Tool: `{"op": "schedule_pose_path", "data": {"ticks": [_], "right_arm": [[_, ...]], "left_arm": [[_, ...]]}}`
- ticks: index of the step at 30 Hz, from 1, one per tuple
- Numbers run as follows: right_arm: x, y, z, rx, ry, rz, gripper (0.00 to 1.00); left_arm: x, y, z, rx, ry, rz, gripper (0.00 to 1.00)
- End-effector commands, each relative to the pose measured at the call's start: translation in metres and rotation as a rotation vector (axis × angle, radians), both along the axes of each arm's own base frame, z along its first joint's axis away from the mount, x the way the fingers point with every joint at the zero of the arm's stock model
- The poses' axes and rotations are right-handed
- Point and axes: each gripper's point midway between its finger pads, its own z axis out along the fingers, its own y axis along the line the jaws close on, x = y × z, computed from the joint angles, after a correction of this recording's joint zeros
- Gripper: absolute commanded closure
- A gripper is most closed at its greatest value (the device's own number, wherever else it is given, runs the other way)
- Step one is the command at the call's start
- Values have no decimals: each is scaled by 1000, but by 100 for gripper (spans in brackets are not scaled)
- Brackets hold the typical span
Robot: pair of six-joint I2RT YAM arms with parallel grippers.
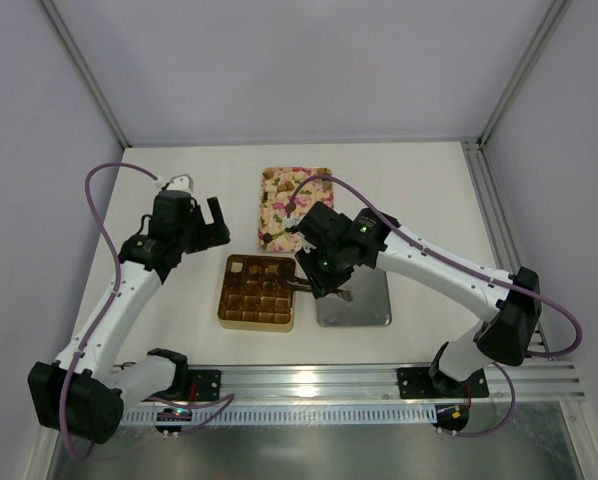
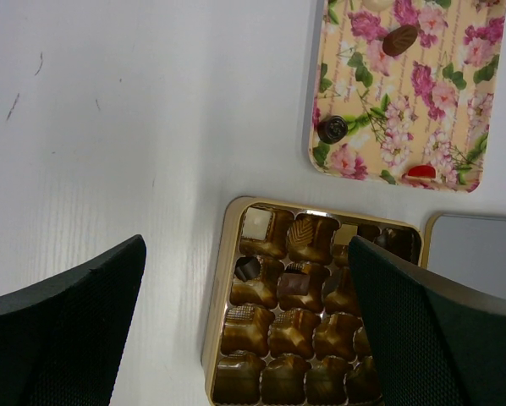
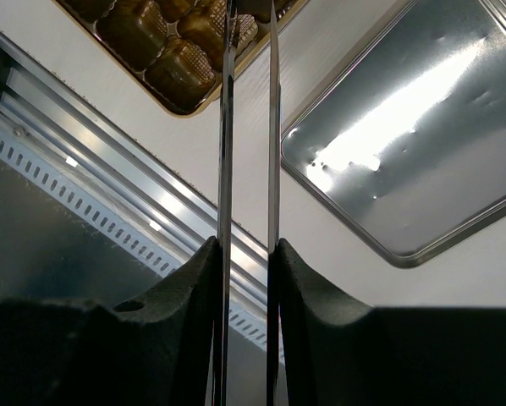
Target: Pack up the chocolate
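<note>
Above the table [image 1: 419, 190], the right gripper [image 1: 314, 283] holds thin metal tongs [image 3: 228, 127]. The tong tips run off the top of the right wrist view, right at the edge of the box [image 1: 254, 323], so I cannot tell if they pinch anything. From above, that arm covers the box's right edge too. The left gripper [image 2: 246, 245] hangs over bare table beside the box with its fingers [image 2: 67, 330] spread wide, holding nothing; one finger hides some cells. Chocolate [image 2: 292, 283] sits in a few cells at the tray end of the box, with a white piece [image 2: 255, 223] and a dark piece [image 2: 248, 268] among them. More lies on the pink tray [image 2: 456, 101], which is cut off at the top. An oval piece [image 2: 400, 40] there lies slanted, its long side running from lower left to upper right in the left wrist view. A round piece [image 2: 332, 128] sits by the tray's lower left corner in that view. A silver tray [image 1: 364, 305] lies just right of the box.
</note>
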Motion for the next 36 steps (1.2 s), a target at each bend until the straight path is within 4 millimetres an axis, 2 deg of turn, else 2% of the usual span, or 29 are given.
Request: {"op": "schedule_pose_path", "data": {"ticks": [1, 6, 13, 19, 22, 23, 26, 27, 29, 30, 35, 36], "right_arm": [[-2, 4, 13, 57, -28, -2, 67], [-2, 5, 13, 58, -35, -1, 61], [2, 6, 15, 62, -54, -13, 59], [29, -4, 33, 82, -121, -84, 59], [61, -26, 38, 67, -172, -173, 59], [80, -42, 38, 57, -189, -229, 59], [112, -68, 37, 42, -226, -331, 59], [128, -86, 34, 29, -231, -391, 59], [147, -96, 36, 49, -252, -439, 59], [162, -111, 32, 38, -257, -494, 59], [210, -155, 23, 26, -298, -659, 59], [219, -171, 22, 17, -305, -705, 59]], "left_arm": [[0, -1, 12, -14, -39, -4, 0], [0, 0, 14, -14, -42, -1, 0], [0, 0, 13, -12, -42, -2, 0], [0, -1, 14, -15, -42, -4, 0], [0, -1, 15, -18, -46, -5, 0], [0, -1, 16, -17, -47, -6, 0], [0, -3, 16, -23, -46, -12, 0], [0, -3, 16, -24, -46, -12, 0], [0, -4, 15, -29, -43, -16, 0], [0, -6, 15, -34, -41, -24, 0], [-1, -8, 15, -47, -40, -31, 0], [0, -9, 17, -50, -44, -34, 0]]}}
